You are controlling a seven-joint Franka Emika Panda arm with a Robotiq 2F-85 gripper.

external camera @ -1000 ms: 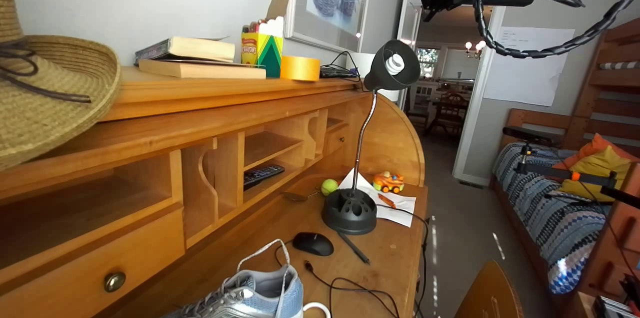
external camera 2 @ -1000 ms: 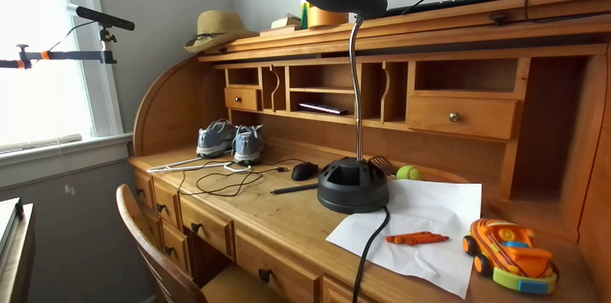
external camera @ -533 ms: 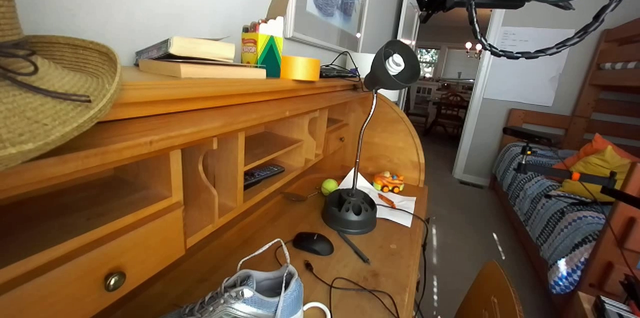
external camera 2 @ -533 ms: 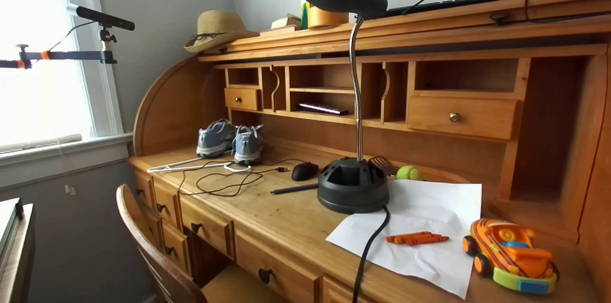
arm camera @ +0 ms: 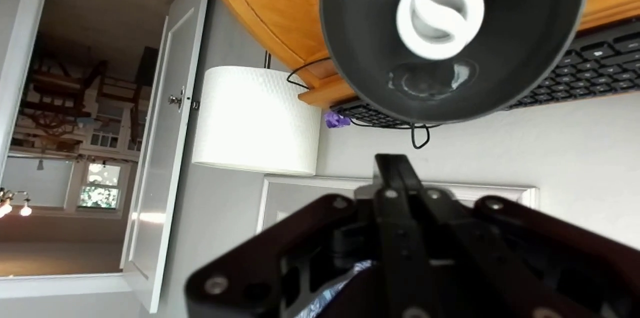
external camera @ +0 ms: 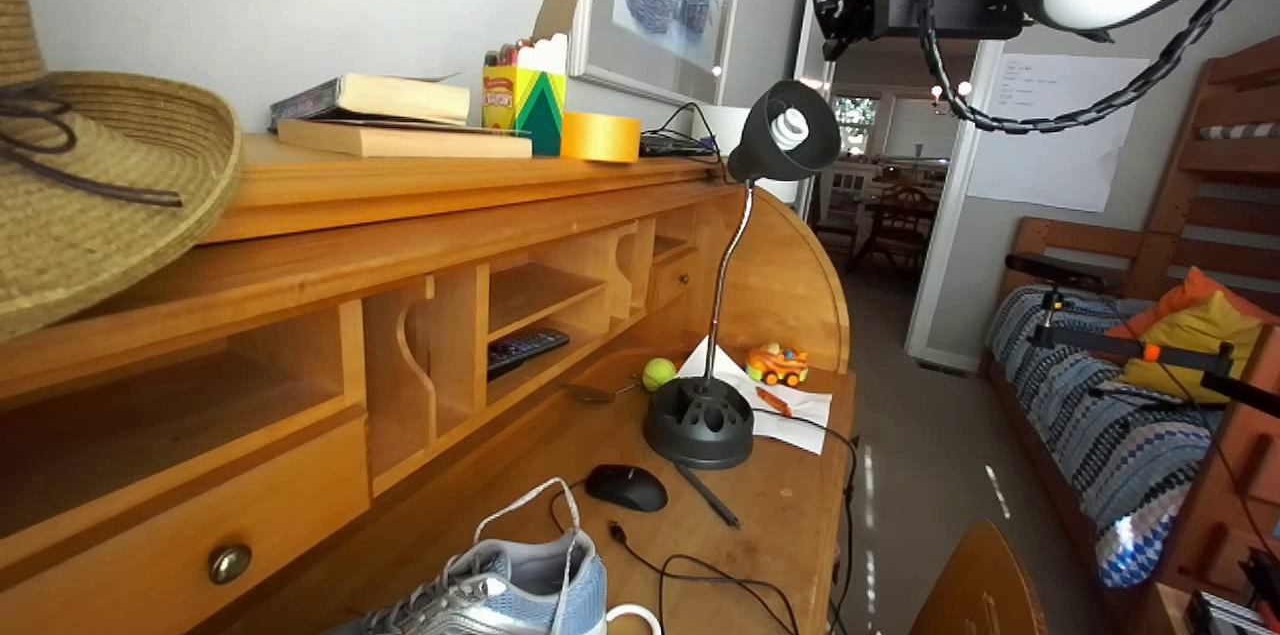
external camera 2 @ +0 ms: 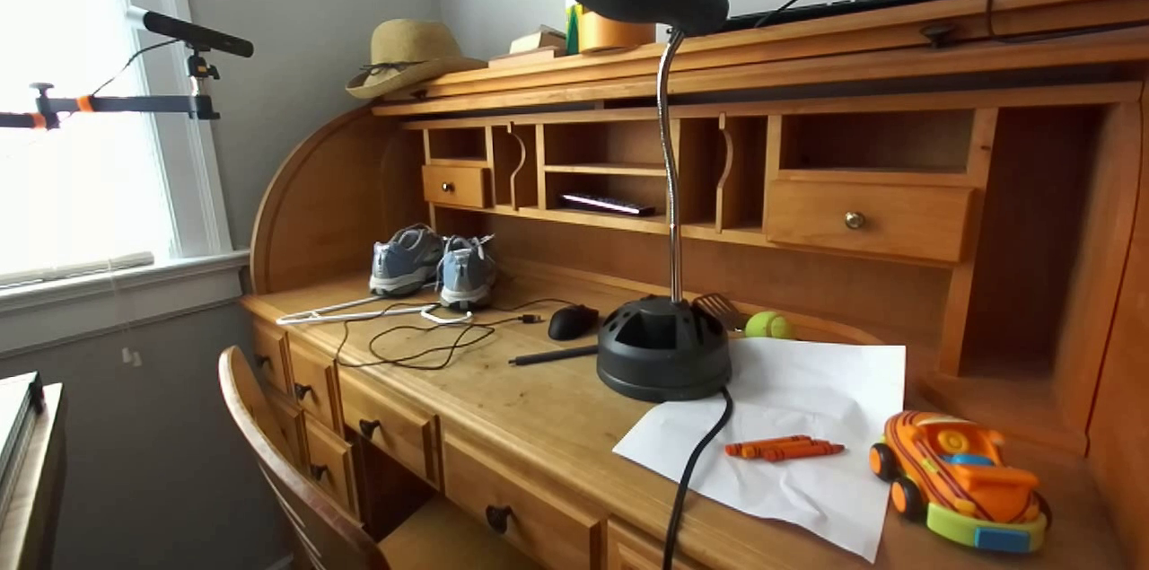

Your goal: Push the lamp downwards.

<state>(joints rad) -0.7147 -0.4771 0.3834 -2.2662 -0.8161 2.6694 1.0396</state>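
The black desk lamp (external camera: 762,143) stands upright on the desk, its thin gooseneck rising from a round base. Its head is tilted and shows a white spiral bulb. In an exterior view the lamp (external camera 2: 664,359) stands at the middle, its head cut by the top edge. My gripper (external camera: 828,23) is up and to the right of the lamp head, apart from it in the other exterior view. In the wrist view the lamp head (arm camera: 360,37) faces the camera at the top. My gripper's fingers (arm camera: 392,160) are together below it, with nothing between them.
The roll-top desk (external camera 2: 503,390) holds shoes (external camera 2: 467,272), a mouse (external camera 2: 573,321), paper with crayons and a toy car (external camera 2: 965,480). A crayon box (external camera: 525,95), tape roll (external camera: 600,137) and keyboard (arm camera: 595,65) lie on its top ledge. A chair (external camera 2: 269,444) stands in front.
In an exterior view my gripper and arm have moved left and slightly down, closer to the lamp head. The arm's cable shows more at another view's top edge. The lamp has not moved.
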